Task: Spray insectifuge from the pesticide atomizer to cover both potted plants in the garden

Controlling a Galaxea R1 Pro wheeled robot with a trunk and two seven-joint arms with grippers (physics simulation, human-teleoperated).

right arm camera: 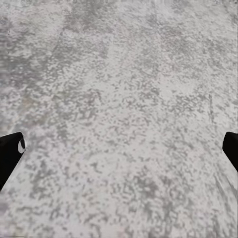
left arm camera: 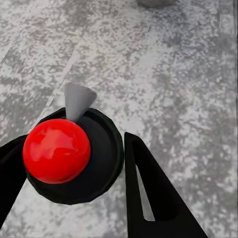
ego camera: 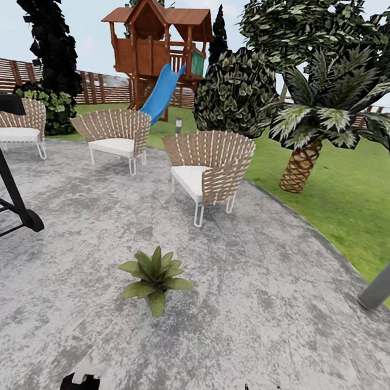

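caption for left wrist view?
Left gripper holds red-topped, dark-based grey-nozzled pesticide atomizer over grey speckled patio.

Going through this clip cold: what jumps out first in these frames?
In the left wrist view, a glossy red ball on a black disc with a grey cone nozzle sits between the left tool's black fingers, apparently the pesticide atomizer seen from above. In the head view, one potted plant stands alone mid-patio, directly ahead. Behind it sit three wicker chairs, then a wooden playhouse with a blue slide.

My right gripper (right arm camera: 119, 153) hangs over the speckled grey paving (right arm camera: 124, 89), its two black fingertips (right arm camera: 9, 153) spread wide apart with nothing between them.
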